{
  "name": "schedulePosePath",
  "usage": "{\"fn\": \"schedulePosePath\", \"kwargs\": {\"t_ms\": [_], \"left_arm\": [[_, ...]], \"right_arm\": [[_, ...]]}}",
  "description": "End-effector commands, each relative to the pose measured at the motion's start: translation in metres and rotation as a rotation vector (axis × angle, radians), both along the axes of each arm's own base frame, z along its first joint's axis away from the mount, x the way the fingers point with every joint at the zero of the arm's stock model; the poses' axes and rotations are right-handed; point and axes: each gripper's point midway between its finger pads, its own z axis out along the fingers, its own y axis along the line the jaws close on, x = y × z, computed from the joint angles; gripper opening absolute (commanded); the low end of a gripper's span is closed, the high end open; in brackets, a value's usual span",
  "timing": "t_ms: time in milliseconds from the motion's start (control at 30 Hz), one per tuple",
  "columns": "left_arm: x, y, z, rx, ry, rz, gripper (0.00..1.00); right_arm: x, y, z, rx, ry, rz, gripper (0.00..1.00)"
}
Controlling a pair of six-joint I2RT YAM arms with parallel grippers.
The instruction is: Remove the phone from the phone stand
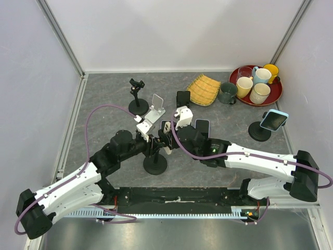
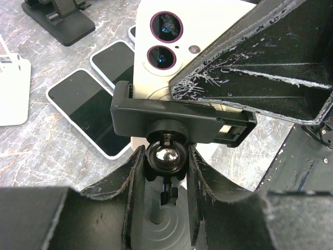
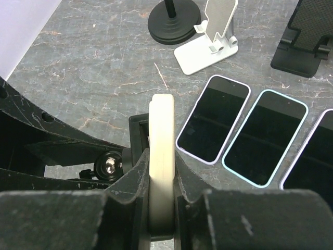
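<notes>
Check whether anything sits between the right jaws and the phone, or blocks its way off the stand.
Nothing between: the right gripper is shut on the phone. The clamp grips the phone across its back, blocking the way off. The left gripper holds the ball joint below it.

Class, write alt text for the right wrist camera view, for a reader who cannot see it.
The right gripper pinches a cream phone, seen edge-on, seated in a black phone stand. Beyond, three dark-screened phones lie flat on the grey marbled table, near a white folding stand.
</notes>
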Motion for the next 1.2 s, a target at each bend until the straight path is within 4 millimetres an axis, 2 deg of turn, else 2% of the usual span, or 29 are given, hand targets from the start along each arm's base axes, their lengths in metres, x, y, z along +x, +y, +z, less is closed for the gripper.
{"fn": "schedulePosePath", "kwargs": {"t_ms": [0,167,400,567,700,867,933,1067,1167], "left_arm": [[0.040,0.056,0.001,0.124,-0.086,0.318,0.02],[0.035,0.047,0.001,0.120,-0.099,0.283,0.02],[0.028,0.041,0.000,0.136,-0.117,0.259,0.02],[0.020,0.029,0.001,0.122,-0.132,0.195,0.02],[0.008,0.009,0.002,0.080,-0.131,0.074,0.02],[-0.003,-0.005,-0.001,0.065,-0.109,-0.028,0.02],[-0.007,-0.011,0.003,0.041,-0.118,-0.064,0.02],[-0.007,-0.011,0.003,0.045,-0.117,-0.060,0.02],[-0.002,-0.005,0.007,0.045,-0.124,-0.015,0.02]], "right_arm": [[0.019,-0.063,-0.001,-0.227,-0.051,-0.202,0.00],[0.025,-0.070,0.006,-0.241,-0.073,-0.261,0.00],[0.031,-0.066,0.004,-0.230,-0.064,-0.306,0.00],[0.037,-0.069,0.011,-0.201,-0.088,-0.358,0.00],[0.051,-0.065,0.030,-0.140,-0.108,-0.381,0.00],[0.072,-0.057,0.056,-0.072,-0.170,-0.401,0.00],[0.080,-0.059,0.059,-0.059,-0.180,-0.417,0.00],[0.097,-0.060,0.069,-0.048,-0.198,-0.437,0.00],[0.102,-0.077,0.077,-0.092,-0.224,-0.476,0.00]]}}
